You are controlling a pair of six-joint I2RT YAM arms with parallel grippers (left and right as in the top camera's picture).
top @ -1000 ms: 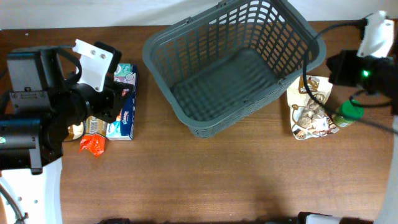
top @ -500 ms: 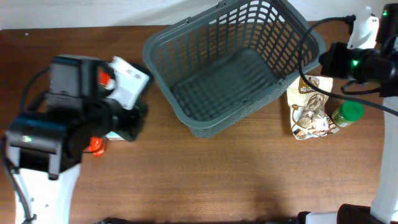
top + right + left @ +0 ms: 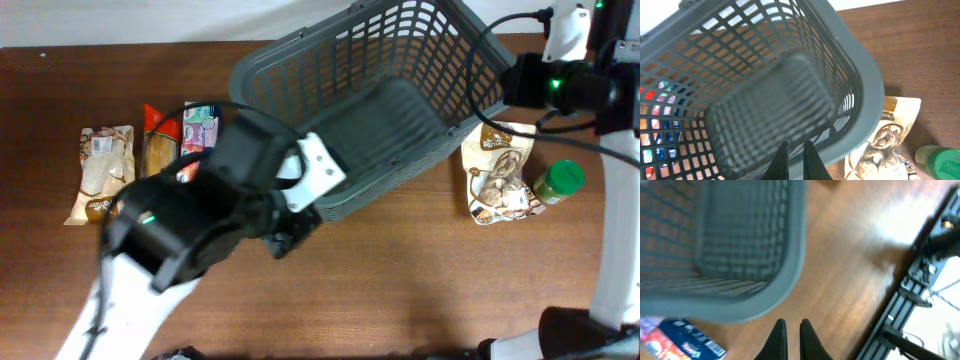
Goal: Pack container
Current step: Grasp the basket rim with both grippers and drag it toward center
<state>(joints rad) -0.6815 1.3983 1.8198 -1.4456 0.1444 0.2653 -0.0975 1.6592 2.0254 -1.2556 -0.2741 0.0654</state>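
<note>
1. The overhead camera looks straight down from high above the bench (image 3: 420, 290). It is far enough off to take in most of the shopping basket (image 3: 236, 78) and both arms.
2. The left wrist camera faces down past the left end effector (image 3: 792, 326), close over the basket's rounded corner; its picture is blurred.
3. The right wrist camera faces down into the basket past the right end effector (image 3: 795, 146), near the rim.
4. All three views share the basket. Overhead and right wrist share the snack pouch (image 3: 497, 175) and the green-capped bottle (image 3: 557, 182). Overhead and left wrist share the tissue pack (image 3: 200, 125).

Robotics lab test bench.
Wooden table (image 3: 420, 290), cabled robot arms (image 3: 570, 85), snack packets (image 3: 100, 172) laid out upper left, metal frame rail (image 3: 905, 305) beyond table edge.
</note>
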